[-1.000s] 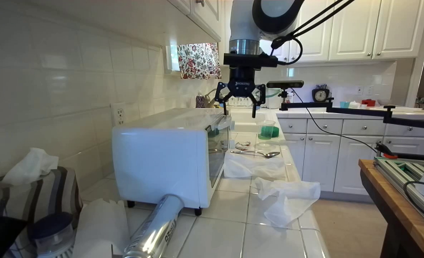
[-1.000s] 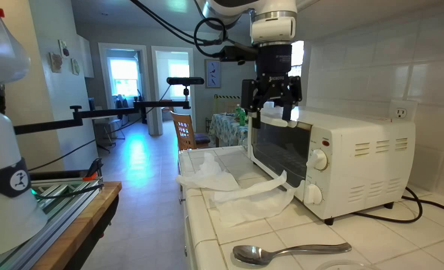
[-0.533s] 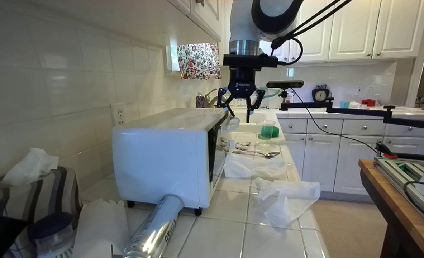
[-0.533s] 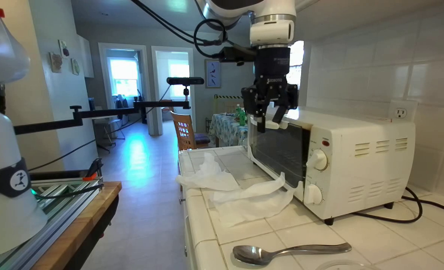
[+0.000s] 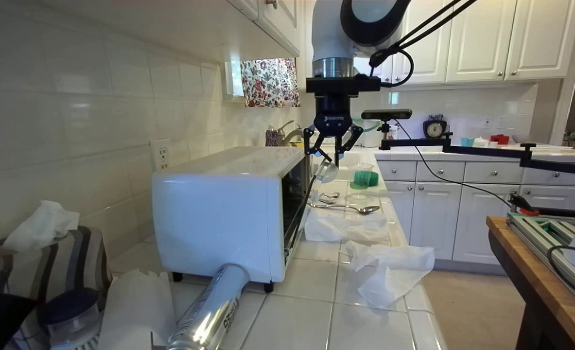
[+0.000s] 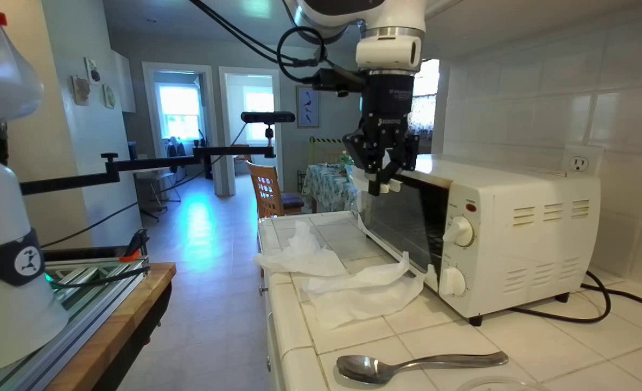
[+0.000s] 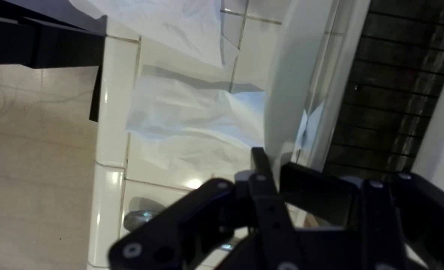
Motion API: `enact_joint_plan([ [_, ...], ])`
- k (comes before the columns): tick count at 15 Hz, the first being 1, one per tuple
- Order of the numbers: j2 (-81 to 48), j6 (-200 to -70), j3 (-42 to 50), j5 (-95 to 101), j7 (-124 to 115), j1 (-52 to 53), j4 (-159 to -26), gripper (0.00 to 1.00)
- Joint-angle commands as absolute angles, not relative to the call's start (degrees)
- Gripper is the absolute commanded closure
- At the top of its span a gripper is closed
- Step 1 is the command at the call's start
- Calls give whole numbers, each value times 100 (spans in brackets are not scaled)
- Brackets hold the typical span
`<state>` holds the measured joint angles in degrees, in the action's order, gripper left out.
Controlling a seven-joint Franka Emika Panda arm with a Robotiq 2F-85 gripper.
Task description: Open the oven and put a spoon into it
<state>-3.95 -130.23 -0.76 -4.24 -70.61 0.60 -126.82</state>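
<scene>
The white oven (image 5: 219,218) sits on the tiled counter, its glass door (image 6: 396,217) tilted part way out. Through the gap above the door, the dark interior with its wire rack (image 7: 387,97) shows in the wrist view. My gripper (image 7: 276,167) points down at the door's top edge, its fingertips drawn close together on either side of the white handle (image 7: 293,82). In an exterior view the same handle (image 5: 327,172) pokes out below the fingers. A metal spoon (image 6: 372,369) lies flat on the counter beside the oven, apart from the gripper.
Crumpled white paper (image 6: 364,293) lies below the door, with another sheet (image 6: 299,255) by the counter edge. A silver roll (image 5: 214,311) leans near the oven's side. A cup with green contents (image 5: 360,177) stands beyond the spoon. An upper cabinet (image 5: 180,24) overhangs the oven.
The fingers have come together from wide apart to narrow around the handle. My gripper has shifted slightly down and outward, and the oven door has swung from nearly closed to partly open.
</scene>
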Motion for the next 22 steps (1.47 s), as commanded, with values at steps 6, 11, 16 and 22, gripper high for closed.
enact_joint_plan([
  [6, -649, -12251, -66, -571, -6943, 119, -12537, 100],
  [11, -749, -11822, -72, -538, -6987, 146, -12467, 100],
  [16, -931, -11307, -63, -506, -7007, 193, -12335, 100],
  [22, -1128, -10773, -25, -471, -7016, 206, -12121, 100],
])
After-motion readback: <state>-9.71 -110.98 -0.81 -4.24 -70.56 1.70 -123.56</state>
